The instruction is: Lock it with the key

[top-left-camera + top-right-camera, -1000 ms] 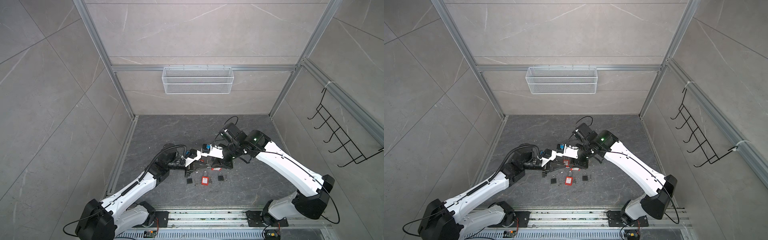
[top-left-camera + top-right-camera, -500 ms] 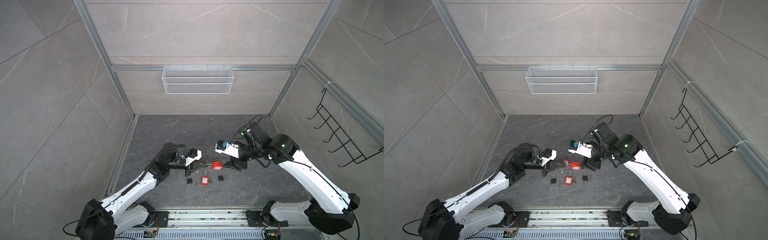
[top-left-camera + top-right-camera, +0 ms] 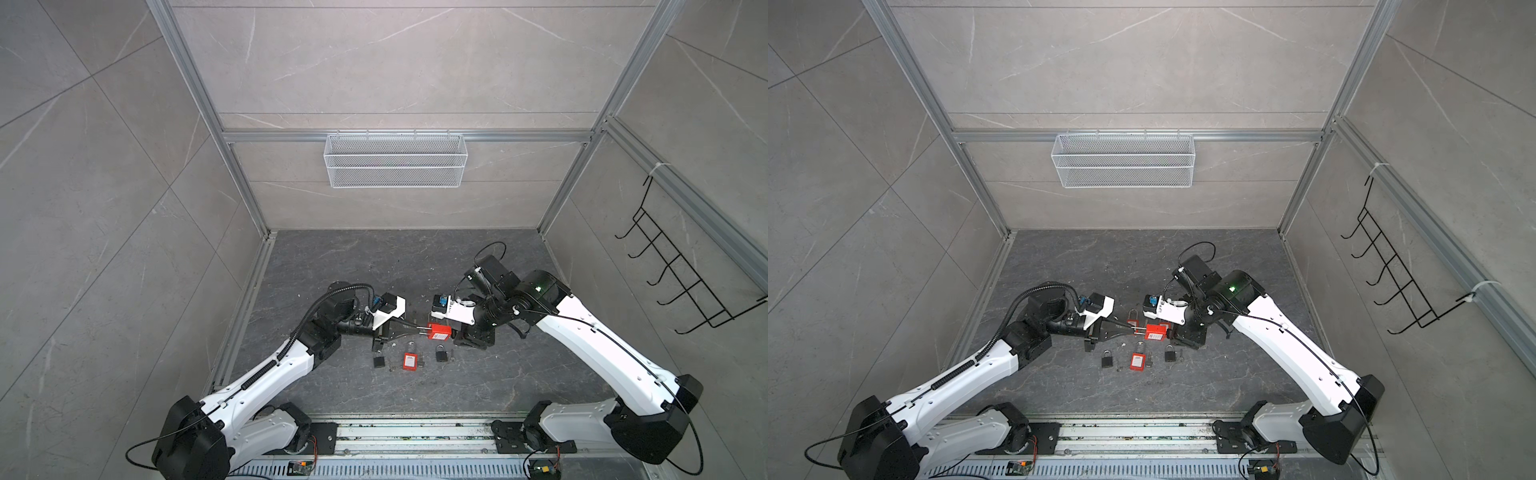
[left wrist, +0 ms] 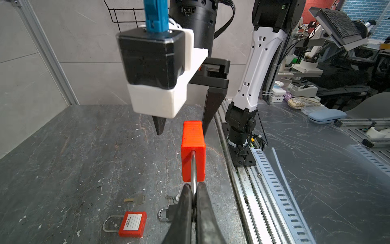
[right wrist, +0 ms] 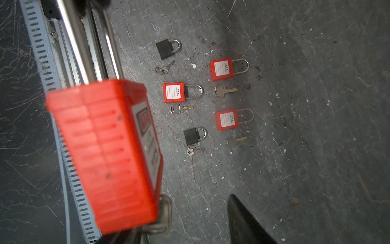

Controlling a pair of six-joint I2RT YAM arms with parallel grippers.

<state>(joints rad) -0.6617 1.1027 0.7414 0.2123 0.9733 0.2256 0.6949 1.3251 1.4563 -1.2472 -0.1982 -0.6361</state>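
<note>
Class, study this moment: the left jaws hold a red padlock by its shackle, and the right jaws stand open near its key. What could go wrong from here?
1. The left gripper pinches only the thin shackle, so the red padlock may pivot when the key is turned.
2. The right gripper is open around the key end; closing off-centre could miss or nudge it.
3. A dropped lock would land among loose padlocks below.

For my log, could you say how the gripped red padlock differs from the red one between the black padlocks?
Gripped red padlock held by its shackle in the left gripper; loose red padlock lying flat. Inserted key in the gripped one's base; loose key beside the loose one. Both red.
</note>
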